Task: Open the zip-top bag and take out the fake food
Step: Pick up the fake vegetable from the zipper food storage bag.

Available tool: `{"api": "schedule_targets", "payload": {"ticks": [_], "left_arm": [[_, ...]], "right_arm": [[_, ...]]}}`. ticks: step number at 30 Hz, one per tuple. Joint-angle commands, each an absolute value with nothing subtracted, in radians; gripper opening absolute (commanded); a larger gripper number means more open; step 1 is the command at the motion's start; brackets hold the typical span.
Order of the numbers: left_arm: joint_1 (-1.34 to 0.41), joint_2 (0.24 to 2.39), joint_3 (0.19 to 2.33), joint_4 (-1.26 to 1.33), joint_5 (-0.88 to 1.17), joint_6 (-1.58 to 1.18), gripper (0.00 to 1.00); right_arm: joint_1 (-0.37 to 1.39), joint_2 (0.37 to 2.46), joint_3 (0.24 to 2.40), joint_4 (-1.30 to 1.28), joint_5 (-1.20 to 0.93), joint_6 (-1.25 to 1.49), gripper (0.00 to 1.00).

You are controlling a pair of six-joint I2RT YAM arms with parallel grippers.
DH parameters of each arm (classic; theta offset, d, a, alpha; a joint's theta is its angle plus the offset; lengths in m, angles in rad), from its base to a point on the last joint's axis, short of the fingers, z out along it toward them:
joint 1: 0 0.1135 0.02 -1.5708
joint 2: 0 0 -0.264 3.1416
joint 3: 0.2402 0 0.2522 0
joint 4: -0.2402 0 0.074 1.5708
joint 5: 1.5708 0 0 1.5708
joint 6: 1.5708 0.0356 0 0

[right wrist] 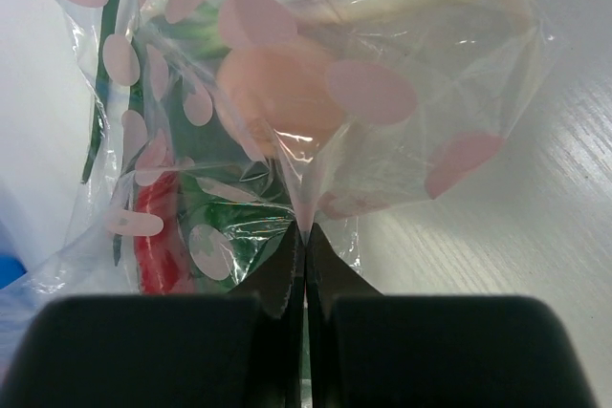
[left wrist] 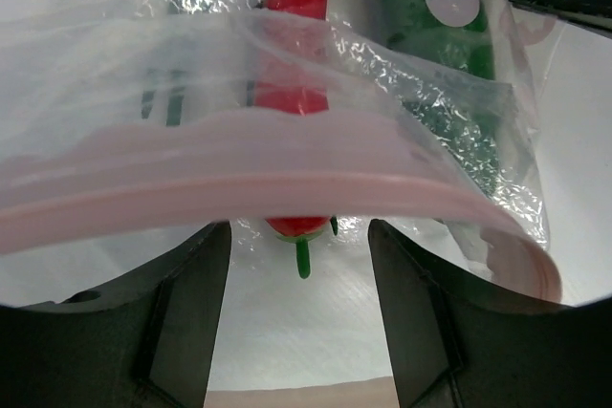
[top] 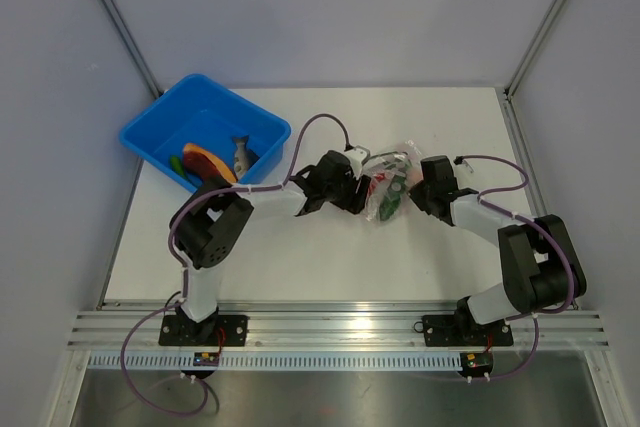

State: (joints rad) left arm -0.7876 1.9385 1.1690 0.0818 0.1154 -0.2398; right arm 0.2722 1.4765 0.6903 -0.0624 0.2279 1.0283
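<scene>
The zip-top bag [top: 392,185], clear plastic with pink dots, is lifted between my two grippers at mid-table. My right gripper [right wrist: 304,236] is shut on a fold of the bag [right wrist: 382,169]. Through the plastic I see fake food: a peach egg-like ball [right wrist: 277,93], a green vegetable [right wrist: 229,222] and a red piece [right wrist: 158,250]. My left gripper [left wrist: 298,236] stands open, with the bag's pink zip strip [left wrist: 287,174] arcing across its fingertips. A red pepper [left wrist: 298,45] with a green stem lies beyond the gap, ungripped.
The blue bin [top: 160,127] stands at the back left and holds an orange-tan slice [top: 208,161], a grey fish [top: 240,154] and a green piece. Grey walls close in the table at the back and sides.
</scene>
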Motion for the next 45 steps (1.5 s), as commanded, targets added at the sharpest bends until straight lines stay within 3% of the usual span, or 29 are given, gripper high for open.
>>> {"api": "schedule_targets", "payload": {"ticks": [1, 16, 21, 29, 45], "left_arm": [[-0.795, 1.959, 1.203, 0.144, 0.109, -0.229, 0.63], [-0.831, 2.013, 1.236, 0.196, 0.029, -0.199, 0.64], [-0.834, 2.065, 1.308, 0.103, 0.046, -0.198, 0.49], [-0.831, 2.037, 1.335, 0.038, 0.052, -0.206, 0.34], [-0.831, 1.948, 1.471, -0.34, -0.063, -0.181, 0.31]], "right_arm": [[0.268, 1.454, 0.683, -0.012, 0.207, 1.012, 0.0], [0.27, 1.473, 0.675, 0.031, 0.152, 1.011, 0.0], [0.272, 1.468, 0.673, 0.031, 0.16, 1.012, 0.0], [0.272, 1.512, 0.716, -0.04, 0.192, 1.04, 0.0], [0.272, 1.514, 0.738, -0.095, 0.319, 1.055, 0.0]]}}
